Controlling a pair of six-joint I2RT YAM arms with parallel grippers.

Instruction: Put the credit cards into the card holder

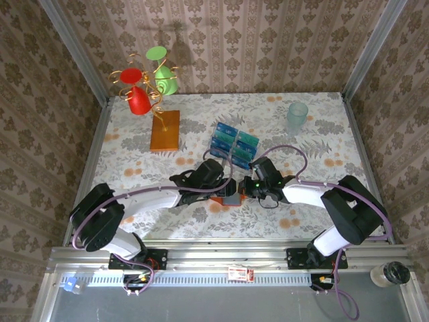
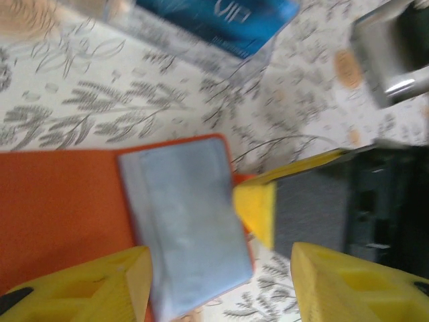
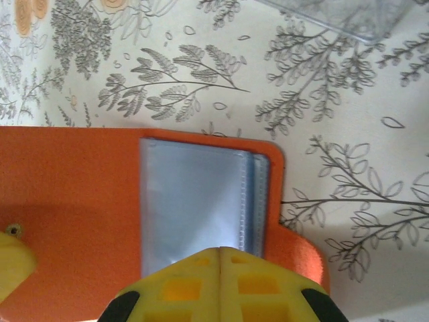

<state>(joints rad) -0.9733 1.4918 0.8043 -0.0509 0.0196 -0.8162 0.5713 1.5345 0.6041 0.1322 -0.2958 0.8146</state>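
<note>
Since the card holder (image 1: 226,200) lies open and flat on the table (image 1: 322,134) between the two pincers, what matters is the way from it to the credit cards (image 1: 234,144). In the top view they stand together at about 12 o'clock from the holder, near it but apart. The right gripper (image 3: 220,265) has its fingers pressed together, tips at the near edge of the holder's clear sleeve (image 3: 194,201); whether it pinches the sleeve or only bears down on it I cannot tell. The left gripper (image 2: 221,258) stands about half wide with nothing clamped, hanging over the sleeve's corner. In its own view a blue card (image 2: 214,20) shows at 12 o'clock, long edge running roughly 10 to 4. Both arms look about equally near the cards, but the left is the free one — so I judge it the arm to fetch a card, heading toward 12 to 1 o'clock with the right steadying the holder. The sleeve's layered edges lie at 3 o'clock in the right wrist view — likely the pocket mouth.
</note>
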